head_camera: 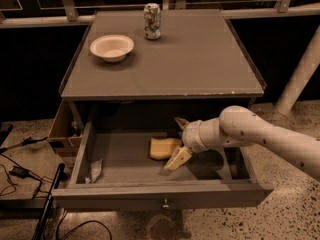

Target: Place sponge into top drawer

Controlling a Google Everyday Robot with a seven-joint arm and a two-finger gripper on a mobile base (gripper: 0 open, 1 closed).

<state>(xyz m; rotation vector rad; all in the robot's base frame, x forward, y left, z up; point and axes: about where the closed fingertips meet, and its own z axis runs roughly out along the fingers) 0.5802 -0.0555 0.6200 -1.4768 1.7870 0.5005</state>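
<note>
**A:** What is the biggest thing in front of you?

**B:** The grey worktop (200,64). Below its front edge the top drawer (125,159) stands pulled out, with its flat grey bottom showing.

**A:** And your arm?

**B:** My arm (270,136) comes in from the right, passes under the front right corner of the worktop and reaches down into the drawer.

**A:** What sits on top?

**B:** A white bowl (112,47) stands near the back left corner. A can (152,21) stands upright at the back edge, left of centre and apart from the bowl.

**A:** Where is the sponge?

**B:** The sponge (162,148) lies flat on the drawer bottom, roughly below the middle of the front edge.

**A:** Are you gripping it?

**B:** No. My claw (180,140) is just right of the sponge with its fingers spread wide. One points up toward the worktop's underside, the other slants down beside the sponge's right end.

**A:** Anything smaller?

**B:** A crumpled scrap (95,170) lies against the drawer's left wall.
</note>
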